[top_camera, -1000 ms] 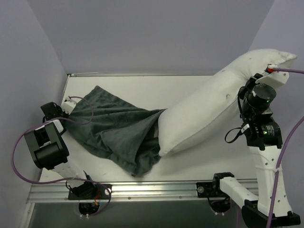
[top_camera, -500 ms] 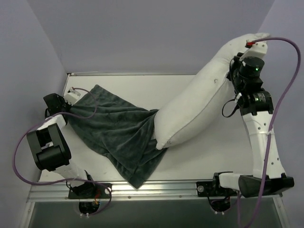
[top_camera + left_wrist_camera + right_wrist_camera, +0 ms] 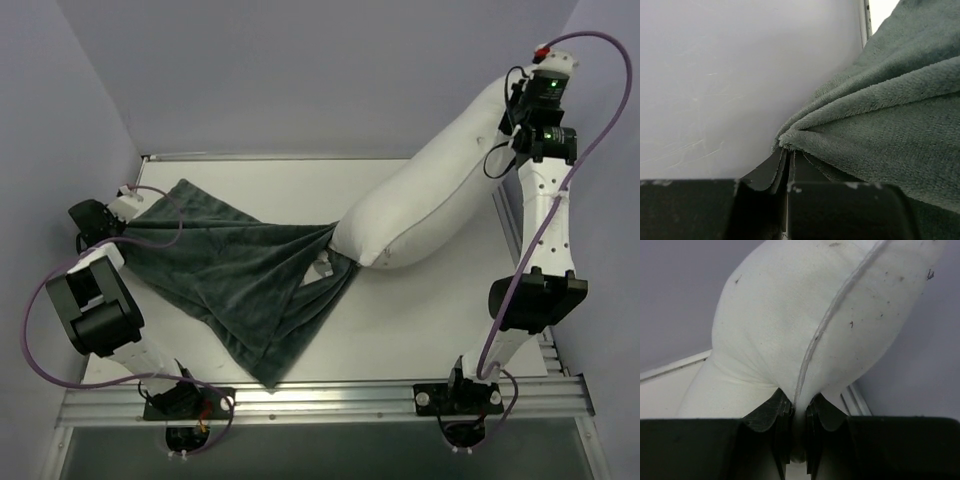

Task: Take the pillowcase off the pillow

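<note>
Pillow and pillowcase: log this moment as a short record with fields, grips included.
pillowcase: dark grey fuzzy cloth, pulled taut over the left half of the table
pillow: white, lifted on a slant, upper end high at the right, lower end at the case's mouth
left gripper: shut on a pillowcase corner at the table's left edge
right gripper: shut on the pillow's seamed upper end
separation: almost out; cannot tell whether the pillow's tip is inside the case
</note>
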